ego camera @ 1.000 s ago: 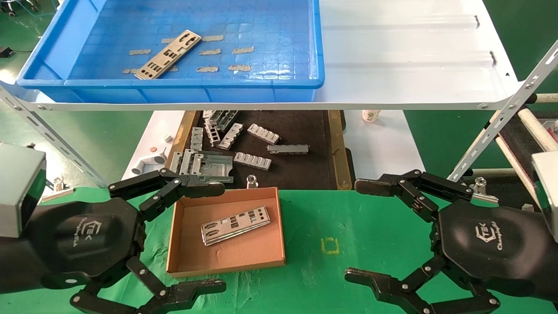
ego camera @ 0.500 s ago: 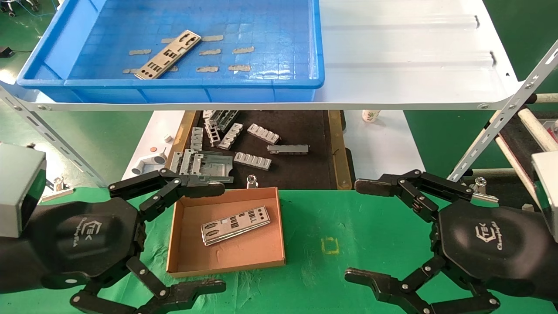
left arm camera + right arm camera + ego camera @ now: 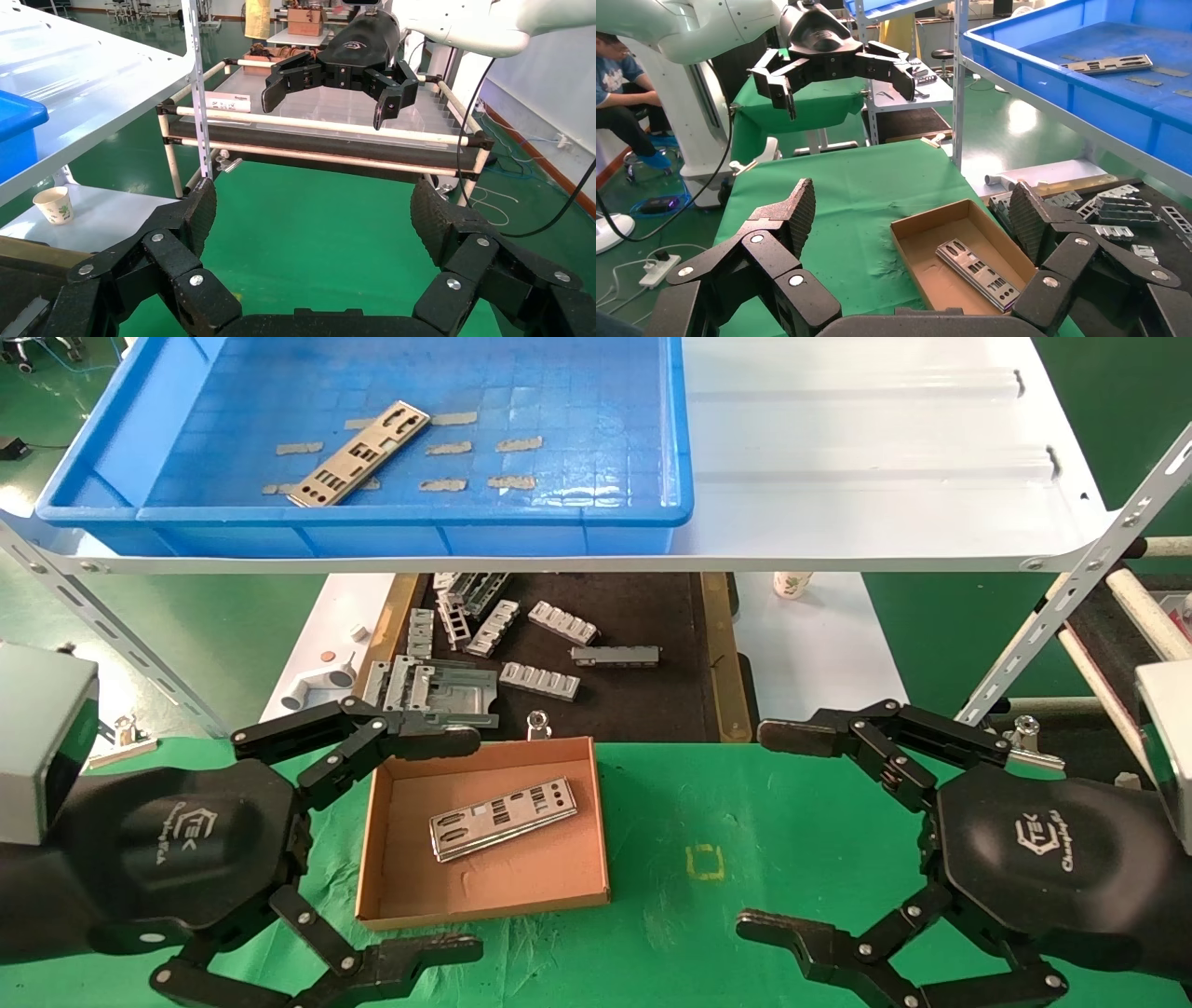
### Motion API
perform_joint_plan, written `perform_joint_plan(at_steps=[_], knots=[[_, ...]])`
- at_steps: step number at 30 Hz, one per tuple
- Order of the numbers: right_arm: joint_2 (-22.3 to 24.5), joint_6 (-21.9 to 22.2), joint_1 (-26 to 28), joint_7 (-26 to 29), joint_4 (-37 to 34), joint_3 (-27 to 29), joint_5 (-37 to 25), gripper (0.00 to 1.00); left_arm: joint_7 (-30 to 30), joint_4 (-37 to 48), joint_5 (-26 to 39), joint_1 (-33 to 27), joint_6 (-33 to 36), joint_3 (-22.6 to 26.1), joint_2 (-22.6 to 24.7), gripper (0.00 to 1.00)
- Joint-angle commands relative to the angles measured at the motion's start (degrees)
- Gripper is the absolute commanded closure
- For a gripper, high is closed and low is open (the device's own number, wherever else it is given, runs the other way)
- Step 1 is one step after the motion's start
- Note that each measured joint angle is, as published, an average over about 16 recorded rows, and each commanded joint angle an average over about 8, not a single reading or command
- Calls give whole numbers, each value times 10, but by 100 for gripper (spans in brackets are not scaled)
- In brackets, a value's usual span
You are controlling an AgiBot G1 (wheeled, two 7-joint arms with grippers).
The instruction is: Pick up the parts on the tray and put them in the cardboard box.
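Observation:
One silver plate [image 3: 359, 453] lies in the blue tray [image 3: 140, 421] on the white shelf, and shows in the right wrist view [image 3: 1108, 64]. The cardboard box [image 3: 382, 831] sits on the green cloth and holds a small stack of plates [image 3: 503, 817], also seen in the right wrist view [image 3: 979, 272]. My left gripper [image 3: 466, 845] is open and empty at the box's left side, above the cloth. My right gripper [image 3: 773, 831] is open and empty, to the right of the box. In the left wrist view the left gripper [image 3: 313, 214] frames bare cloth.
A black wooden-edged tray [image 3: 643, 710] with several grey ribbed brackets [image 3: 540, 680] lies under the shelf, behind the box. A slanted shelf strut [image 3: 1071, 589] and a rack of white rods [image 3: 316, 126] stand at the right. A paper cup [image 3: 792, 584] stands on the white table.

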Motion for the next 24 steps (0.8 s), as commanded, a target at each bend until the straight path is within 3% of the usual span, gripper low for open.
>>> perform_joint_plan(at_steps=[1, 24], knots=[[0, 0, 0, 0, 0, 0, 0, 0, 0, 0, 0, 0, 0, 0, 0, 0], [0, 0, 0, 0, 0, 0, 0, 0, 0, 0, 0, 0, 0, 0, 0, 0]])
